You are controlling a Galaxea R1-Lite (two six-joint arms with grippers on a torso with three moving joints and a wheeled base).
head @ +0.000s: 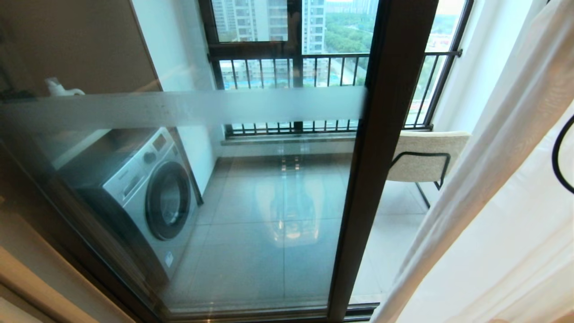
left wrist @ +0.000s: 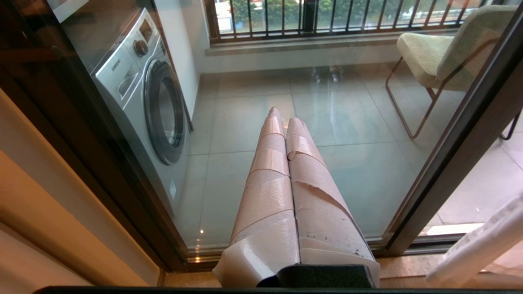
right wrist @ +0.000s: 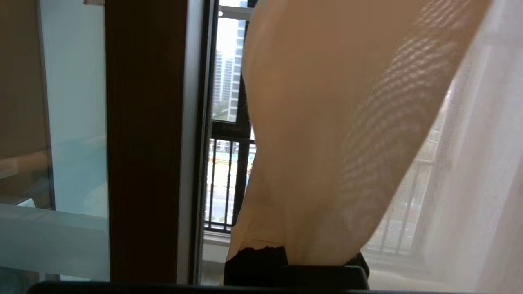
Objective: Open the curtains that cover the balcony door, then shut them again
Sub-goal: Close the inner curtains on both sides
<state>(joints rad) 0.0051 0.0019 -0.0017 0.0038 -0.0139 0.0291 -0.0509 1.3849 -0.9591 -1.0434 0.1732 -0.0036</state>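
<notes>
The balcony door (head: 372, 179) has a dark upright frame and a glass panel with a frosted band; most of it stands uncovered. The sheer white curtains (head: 493, 202) hang bunched at the right, their edge slanting down to the floor. In the right wrist view my right gripper (right wrist: 327, 81) is shut, its fingers hidden by bunched curtain beside the door frame (right wrist: 143, 143). The curtain (right wrist: 482, 163) lies over its outer side; the fabric runs down to the jaws. My left gripper (left wrist: 282, 116) is shut and empty, parked low and pointing at the glass, with a curtain hem (left wrist: 478, 241) off to its side.
Behind the glass stand a washing machine (head: 148, 193) at the left and a beige chair (head: 426, 154) near the black-barred railing window (head: 314, 67). A tan surface (head: 27, 278) fills the lower left corner. A black loop (head: 558, 157) shows in front of the curtain at the right.
</notes>
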